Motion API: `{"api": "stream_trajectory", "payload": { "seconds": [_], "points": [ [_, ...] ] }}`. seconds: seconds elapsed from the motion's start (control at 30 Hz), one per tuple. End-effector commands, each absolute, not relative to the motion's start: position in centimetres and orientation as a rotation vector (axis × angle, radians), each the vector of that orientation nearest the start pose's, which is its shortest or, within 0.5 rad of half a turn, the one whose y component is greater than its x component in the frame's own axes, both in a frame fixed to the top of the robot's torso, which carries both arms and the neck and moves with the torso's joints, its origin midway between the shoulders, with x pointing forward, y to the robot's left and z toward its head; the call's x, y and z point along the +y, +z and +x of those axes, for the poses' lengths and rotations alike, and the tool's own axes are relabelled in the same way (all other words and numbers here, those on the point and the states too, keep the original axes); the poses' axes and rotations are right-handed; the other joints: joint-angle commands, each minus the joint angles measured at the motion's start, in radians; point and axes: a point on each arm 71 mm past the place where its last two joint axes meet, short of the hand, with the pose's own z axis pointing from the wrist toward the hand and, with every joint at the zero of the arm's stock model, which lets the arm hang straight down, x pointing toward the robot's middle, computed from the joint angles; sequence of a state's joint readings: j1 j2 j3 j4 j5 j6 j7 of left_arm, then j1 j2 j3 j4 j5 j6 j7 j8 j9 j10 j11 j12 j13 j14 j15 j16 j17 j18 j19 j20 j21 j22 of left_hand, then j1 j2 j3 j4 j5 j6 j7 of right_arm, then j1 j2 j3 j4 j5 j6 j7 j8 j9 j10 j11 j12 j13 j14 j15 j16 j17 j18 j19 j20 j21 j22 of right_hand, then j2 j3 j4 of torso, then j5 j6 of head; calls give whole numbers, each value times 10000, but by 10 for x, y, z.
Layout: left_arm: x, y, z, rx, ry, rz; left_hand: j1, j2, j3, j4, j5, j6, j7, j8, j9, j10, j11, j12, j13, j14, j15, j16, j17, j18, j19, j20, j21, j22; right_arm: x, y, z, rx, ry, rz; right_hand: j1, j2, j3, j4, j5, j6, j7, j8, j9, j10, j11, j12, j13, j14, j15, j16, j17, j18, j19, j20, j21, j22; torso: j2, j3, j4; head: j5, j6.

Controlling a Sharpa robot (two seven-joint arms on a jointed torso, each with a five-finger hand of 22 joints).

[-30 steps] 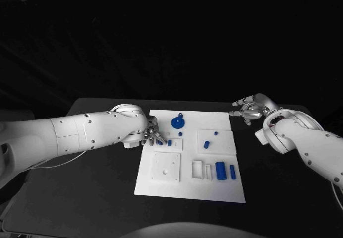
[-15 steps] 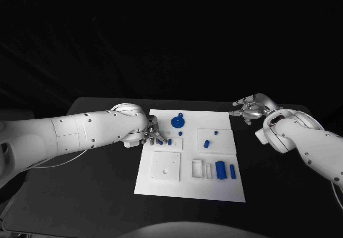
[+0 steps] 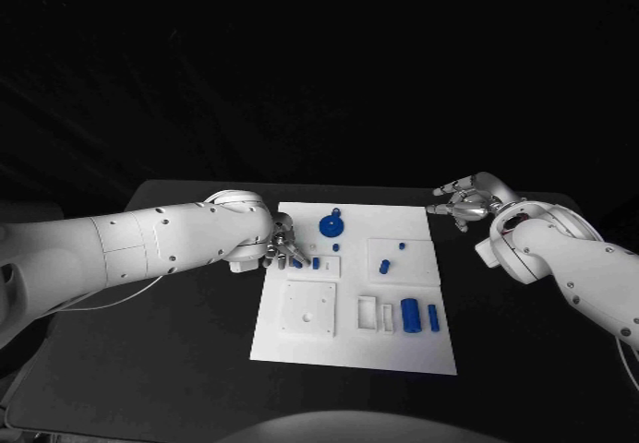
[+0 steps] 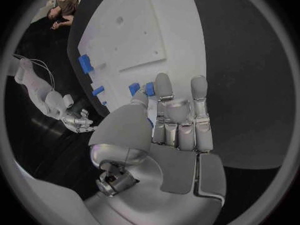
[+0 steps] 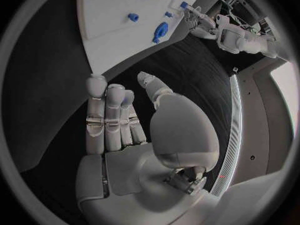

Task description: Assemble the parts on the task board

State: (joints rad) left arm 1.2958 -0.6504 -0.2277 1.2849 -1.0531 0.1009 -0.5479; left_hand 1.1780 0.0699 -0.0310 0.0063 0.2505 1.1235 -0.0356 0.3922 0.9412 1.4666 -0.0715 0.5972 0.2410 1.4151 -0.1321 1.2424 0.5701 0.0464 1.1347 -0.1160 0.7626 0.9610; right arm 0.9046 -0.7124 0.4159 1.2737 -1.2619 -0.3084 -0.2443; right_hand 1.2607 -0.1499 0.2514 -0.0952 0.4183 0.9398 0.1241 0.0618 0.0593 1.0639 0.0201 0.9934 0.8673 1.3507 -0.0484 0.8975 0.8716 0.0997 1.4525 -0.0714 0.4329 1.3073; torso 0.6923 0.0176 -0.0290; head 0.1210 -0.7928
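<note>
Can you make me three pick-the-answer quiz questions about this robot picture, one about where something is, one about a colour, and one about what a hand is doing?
1. Where is the robot's left hand?
A. at the left edge of the flat white task board
B. off the black table
C. beside the right hand

2. What colour are the small plastic parts on the board?
A. red
B. blue
C. green

3. What is the silver right hand doing?
A. holding a part
B. pressing the board
C. holding nothing, over the table beside the board's far right corner

Answers: 1 A, the head view shows its fingers at that edge. 2 B, every piece looks blue. 3 C, the right wrist view shows its fingers apart and empty.
</note>
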Motion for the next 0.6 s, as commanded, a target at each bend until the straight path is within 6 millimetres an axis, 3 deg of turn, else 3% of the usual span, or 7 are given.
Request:
{"api": "stream_trajectory", "payload": {
  "seconds": [0.03,0.6],
  "points": [
    [214,-269,504,24289,-973,-1354,162,23,133,-189,-52,-80,14,-62,9,494,-59,-16,6,-5,51,-5,15,83,2,67,-51,15,-248,-211,531,16652,6352,5285,-42,24,-29,13,59,-35,10,-27,3,-75,-23,23,-16,-67,-24,9,-7,163,27,27,-53,435,-2,2,-1,-2,-6],
    [216,-269,508,24172,-878,-1498,250,-2,103,-183,-62,-74,12,-68,-4,493,-58,-14,20,-2,56,2,17,123,3,103,-47,34,-248,-212,531,16664,6367,5283,-51,25,-38,34,63,-37,11,-27,3,-76,-23,26,-15,-67,-23,11,-6,164,24,28,-61,433,3,3,-10,-4,6]
  ]
}}
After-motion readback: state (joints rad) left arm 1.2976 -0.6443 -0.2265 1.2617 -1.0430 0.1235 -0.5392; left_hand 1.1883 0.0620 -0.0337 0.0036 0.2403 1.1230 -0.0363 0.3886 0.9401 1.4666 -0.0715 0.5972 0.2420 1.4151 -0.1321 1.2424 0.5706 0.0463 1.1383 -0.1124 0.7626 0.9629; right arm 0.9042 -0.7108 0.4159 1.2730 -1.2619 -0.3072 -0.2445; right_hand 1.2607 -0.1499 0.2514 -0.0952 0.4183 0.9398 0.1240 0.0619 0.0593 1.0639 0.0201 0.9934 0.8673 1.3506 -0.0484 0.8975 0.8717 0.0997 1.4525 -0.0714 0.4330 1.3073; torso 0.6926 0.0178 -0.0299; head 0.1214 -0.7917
